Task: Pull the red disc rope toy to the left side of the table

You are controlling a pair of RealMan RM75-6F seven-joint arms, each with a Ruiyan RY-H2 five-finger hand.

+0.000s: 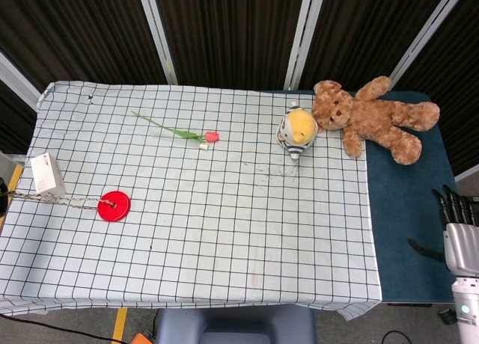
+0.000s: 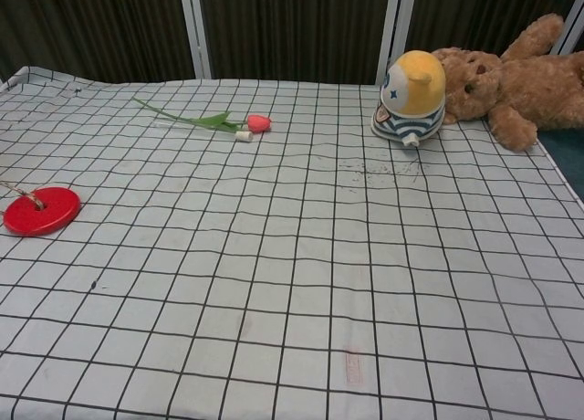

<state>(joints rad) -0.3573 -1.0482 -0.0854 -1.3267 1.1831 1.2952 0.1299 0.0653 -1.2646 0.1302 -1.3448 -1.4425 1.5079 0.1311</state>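
Left robot hand [image 1: 2, 187] barely shows at the left frame edge in the head view — only a dark sliver, grip on the rope cannot be told. Rope [image 1: 60, 200] runs from that edge rightward to the red disc [image 1: 114, 206], long axis roughly left-right, disc lying right of the hand. Disc sits flat on the bench [image 1: 224, 232] near its left edge, just beside the white box [image 1: 46, 173]. Right robot hand [image 1: 460, 235] is well apart at the far right, fingers spread, holding nothing — left arm is clearly nearer. Counts: one disc toy, one box, one tulip [image 1: 179, 132], one yellow round toy [image 1: 297, 131], one teddy bear [image 1: 374, 116].
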